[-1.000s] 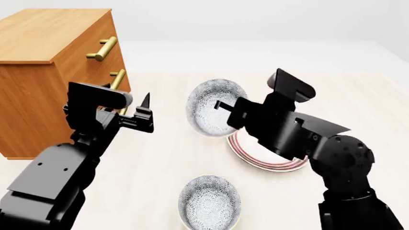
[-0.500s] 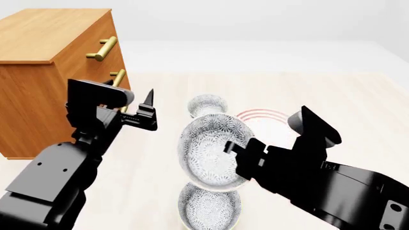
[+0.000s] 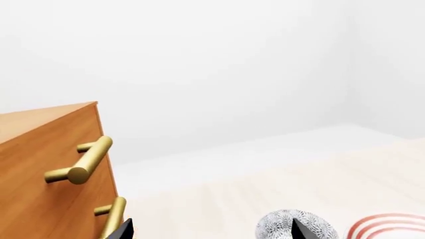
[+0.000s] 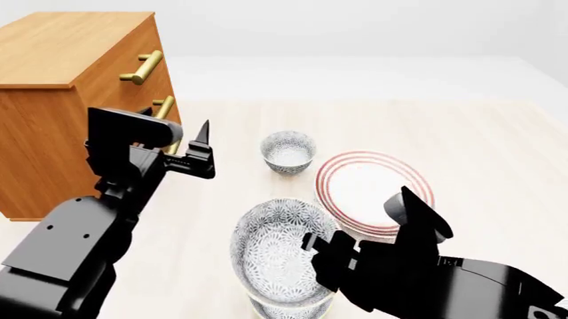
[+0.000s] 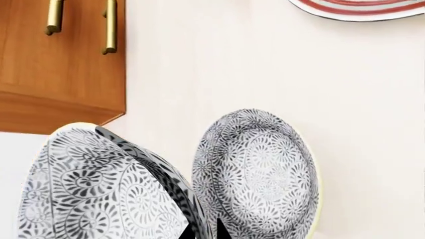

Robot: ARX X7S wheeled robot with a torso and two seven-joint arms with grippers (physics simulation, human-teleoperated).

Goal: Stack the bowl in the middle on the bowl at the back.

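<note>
Three patterned bowls show in the head view. The right hand (image 4: 321, 256) is clenched on the rim of the bowl in the middle (image 4: 271, 252), tilted steeply over the near bowl (image 4: 284, 309). The bowl at the back (image 4: 288, 151) sits far off, left of the red-ringed plate (image 4: 355, 189). The left hand (image 4: 193, 158) hangs released by the dresser (image 4: 62, 100).

The left wrist view shows the dresser up close, the back bowl and the plate's edge.

The right wrist view alone shows the grip: one thin finger (image 5: 146, 164) lies inside the rim, and the held bowl hangs just beside the near one. Such an edge pinch could let it swing or slip in transit. Letting go here would stack it on the near bowl.
</note>
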